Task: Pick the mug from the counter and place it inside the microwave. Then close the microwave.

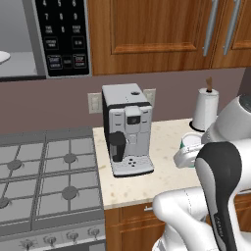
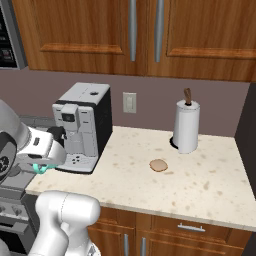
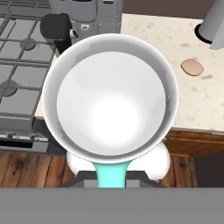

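The microwave (image 1: 44, 37) hangs open at upper left in the left base view, its white round plate bare at the frame edge beside the black keypad. Below lies the beige speckled counter (image 2: 200, 185), carrying a boxy grey-black coffee machine (image 1: 126, 128), an upright paper towel roll (image 2: 186, 126) and, in the right base view, a small flat brown disc (image 2: 158, 165). The mug (image 3: 111, 98), white with a smooth pale empty bowl, is lifted off the counter; the gripper (image 3: 111, 175) is clamped on its handle
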